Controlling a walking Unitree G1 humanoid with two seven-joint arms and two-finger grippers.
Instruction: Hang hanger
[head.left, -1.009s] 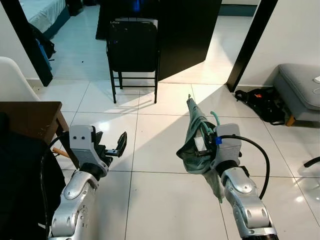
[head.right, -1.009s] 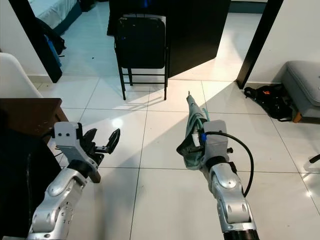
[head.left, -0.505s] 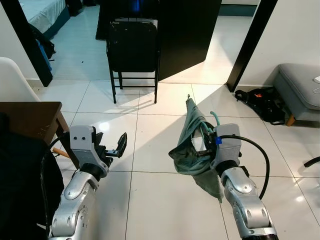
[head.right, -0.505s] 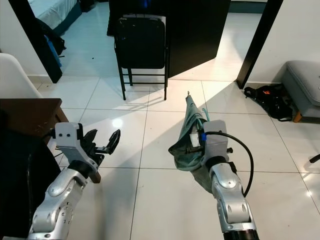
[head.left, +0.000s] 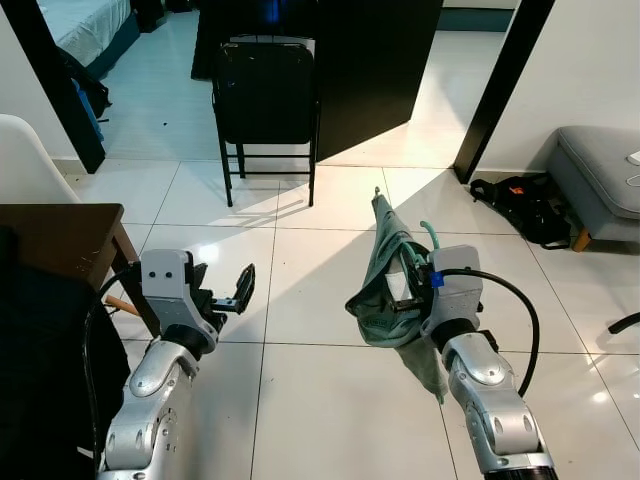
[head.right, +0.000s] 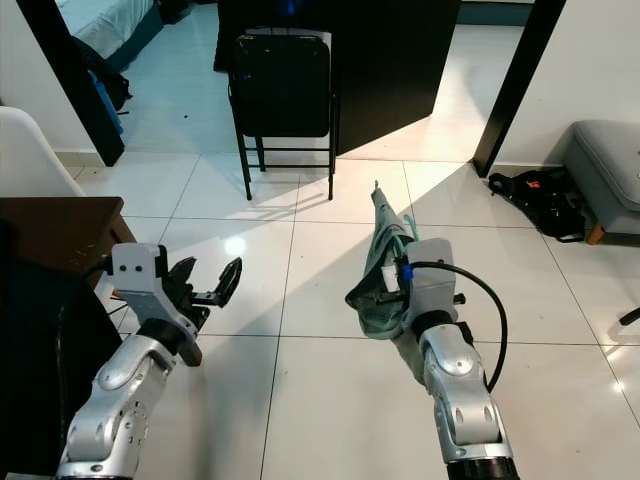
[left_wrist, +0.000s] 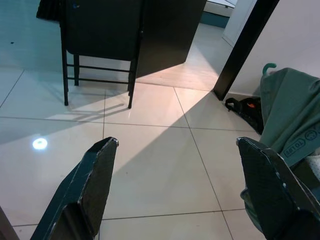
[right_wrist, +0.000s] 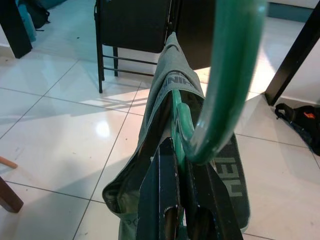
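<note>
The right gripper (head.left: 408, 303) is clamped tight on a green plastic hanger (right_wrist: 227, 85), its fingers closed around the neck just below the hook. A grey-green garment (head.left: 385, 270) drapes over the hanger, whose long axis runs forward and up from the claw, above the white tiled floor (head.left: 300, 400). The left gripper (head.left: 228, 297) is spread wide and holds nothing, raised level beside a dark wooden table (head.left: 60, 235). No rail is visible, so the hanging spot cannot be judged.

right gripper (head.left: 408, 300) is clamped on a green hanger (head.left: 428, 236) with grey-green cloth (head.left: 385, 262), left gripper (head.left: 232, 292) hovering open over white tiles (head.left: 320, 400)
</note>
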